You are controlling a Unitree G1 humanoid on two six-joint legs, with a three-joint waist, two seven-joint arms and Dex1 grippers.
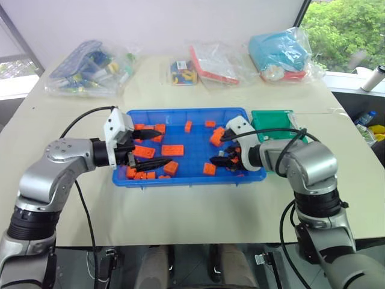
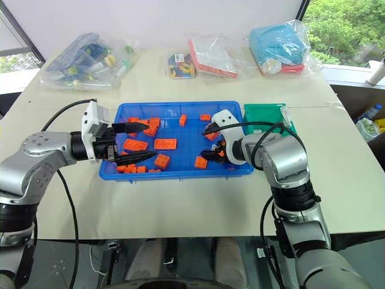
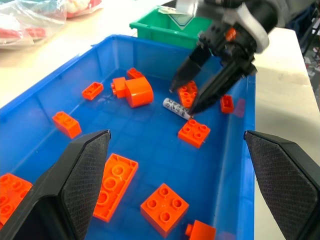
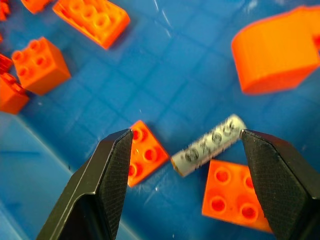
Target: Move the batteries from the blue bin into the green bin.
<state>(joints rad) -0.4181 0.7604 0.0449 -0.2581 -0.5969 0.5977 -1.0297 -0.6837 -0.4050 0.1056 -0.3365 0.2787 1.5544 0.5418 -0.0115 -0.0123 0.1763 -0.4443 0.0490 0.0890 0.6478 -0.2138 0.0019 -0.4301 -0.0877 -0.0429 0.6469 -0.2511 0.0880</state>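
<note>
One battery [image 4: 210, 145], a small silvery-grey cylinder, lies on the floor of the blue bin [image 1: 180, 112] among orange blocks [image 1: 172, 150]. My right gripper [image 4: 186, 135] points down over the bin's right part, open, with the battery lying between its fingertips and untouched. The left wrist view shows the same battery [image 3: 176, 107] just under the right gripper's fingers [image 3: 182, 82]. My left gripper [image 1: 157, 148] hovers open over the bin's left part with nothing between its fingers. The green bin [image 1: 274, 123] stands against the blue bin's right end.
Orange blocks are scattered across the blue bin; a large curved one [image 3: 138, 91] lies close to the battery. Plastic bags [image 1: 90, 66] [image 1: 219, 60] [image 1: 283, 54] line the back of the table. A bottle [image 1: 373, 78] stands off the table's far right.
</note>
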